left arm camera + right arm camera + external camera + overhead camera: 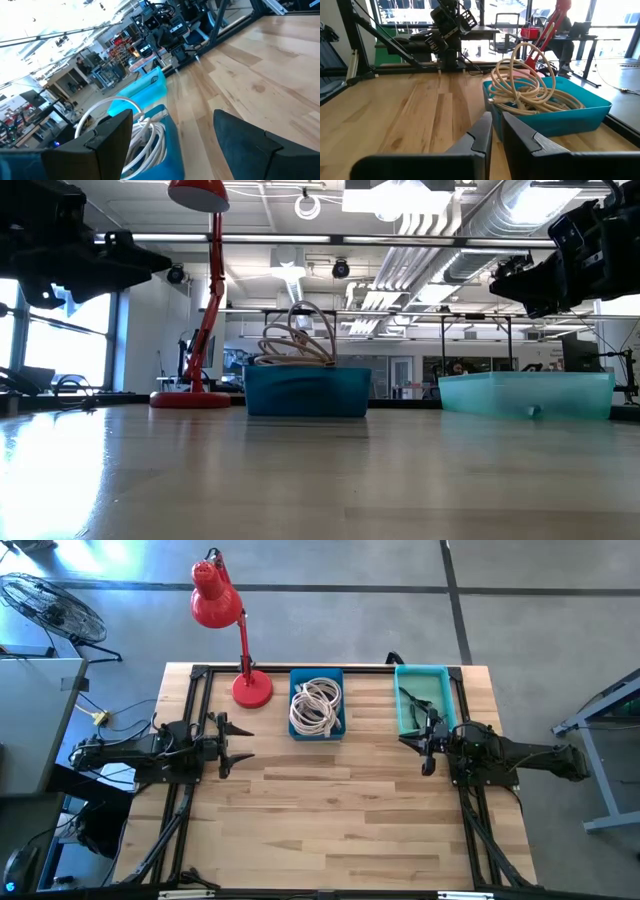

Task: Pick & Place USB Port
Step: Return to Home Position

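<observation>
while both arms hover over the wooden table (340, 830), neither claw carries anything.

left gripper (243, 745): above the table's left part, near the round base of the red lamp (218, 595), pointing toward the table's middle. its 2 fingers (107, 145) are spread wide apart, released, with nothing between them in the left wrist view.

right gripper (410, 740): above the table's right part, at the front end of the green bin (421, 677), pointing toward the left arm. in the right wrist view its 2 fingers (479, 135) stand almost together, clenched on nothing.

blue bin (343, 700): on the table toward its far edge, between the lamp and the green bin, touching neither. it holds a loose coil of pale brown cable (316, 705); in the low view the loops rise well above the rim.

the green bin stands to the right of the blue bin. a black cable (420, 708) lies inside it, below the rim and hidden in the low view.

the lamp stands upright at the far left of the table, with its shade leaning out beyond the far edge.
</observation>
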Tool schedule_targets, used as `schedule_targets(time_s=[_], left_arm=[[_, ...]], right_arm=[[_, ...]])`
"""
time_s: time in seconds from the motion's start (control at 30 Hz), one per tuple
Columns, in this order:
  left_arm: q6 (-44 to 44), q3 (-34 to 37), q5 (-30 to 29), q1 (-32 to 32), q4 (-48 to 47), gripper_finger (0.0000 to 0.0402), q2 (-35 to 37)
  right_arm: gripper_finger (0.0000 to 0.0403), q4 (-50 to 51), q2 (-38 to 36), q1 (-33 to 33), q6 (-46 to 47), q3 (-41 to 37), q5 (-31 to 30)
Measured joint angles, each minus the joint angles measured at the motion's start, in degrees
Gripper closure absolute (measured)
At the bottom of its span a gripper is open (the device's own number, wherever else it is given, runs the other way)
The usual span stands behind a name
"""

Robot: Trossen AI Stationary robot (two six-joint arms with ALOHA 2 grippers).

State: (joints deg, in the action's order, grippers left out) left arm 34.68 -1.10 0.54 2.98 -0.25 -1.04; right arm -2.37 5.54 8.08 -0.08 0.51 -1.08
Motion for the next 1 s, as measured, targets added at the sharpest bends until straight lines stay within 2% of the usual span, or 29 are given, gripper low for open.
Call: schedule_targets(time_s=[1.0], left_arm=[[-0.02, 0.0, -0.07, -0.02, 0.11, 0.0129, 0.0]], right_arm=[[0.037, 0.0, 0.0, 0.0, 0.02, -0.02, 0.02]])
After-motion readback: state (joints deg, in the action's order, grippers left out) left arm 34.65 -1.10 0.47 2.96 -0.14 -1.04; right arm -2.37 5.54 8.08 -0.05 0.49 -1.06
